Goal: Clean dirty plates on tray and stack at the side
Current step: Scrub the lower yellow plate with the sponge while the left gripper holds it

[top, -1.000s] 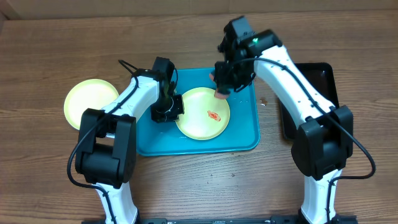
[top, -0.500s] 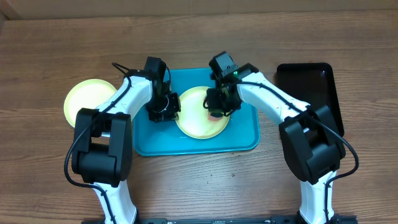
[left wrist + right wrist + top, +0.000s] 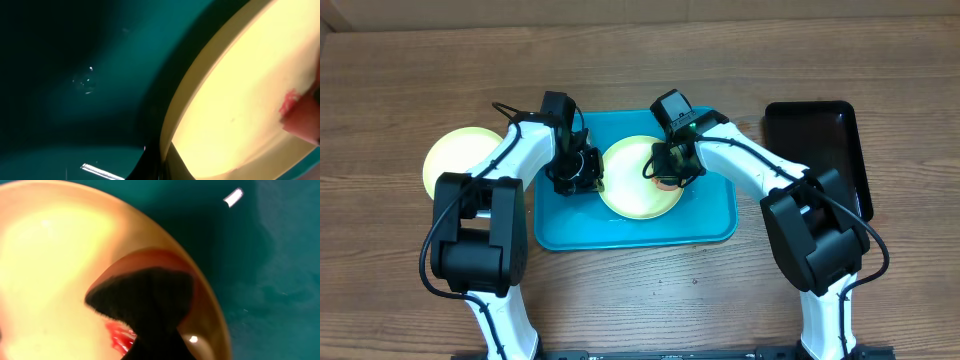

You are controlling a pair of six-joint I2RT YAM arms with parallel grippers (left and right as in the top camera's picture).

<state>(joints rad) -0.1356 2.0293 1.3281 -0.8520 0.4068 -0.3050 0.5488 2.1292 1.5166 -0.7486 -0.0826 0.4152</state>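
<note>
- Two plates show from above. One yellow-green plate [image 3: 630,198] lies on the turquoise tray [image 3: 710,225], a little right of its middle. A second yellow-green plate [image 3: 450,160] sits on the desk [image 3: 400,290] off the tray's left side, partly under your left arm.
- Your left hand [image 3: 576,175] is closed at the tray plate's left rim. Its wrist view shows a dark finger [image 3: 160,170] crossing that rim — whether the rim is pinched, you cannot tell.
- Your right hand [image 3: 668,172] is closed on a small pinkish pad [image 3: 305,117] and presses it onto the plate's face.
- A red smear [image 3: 119,336] lies just beside the pad.
- A black tray [image 3: 815,140] rests on the desk, right of the turquoise one.
</note>
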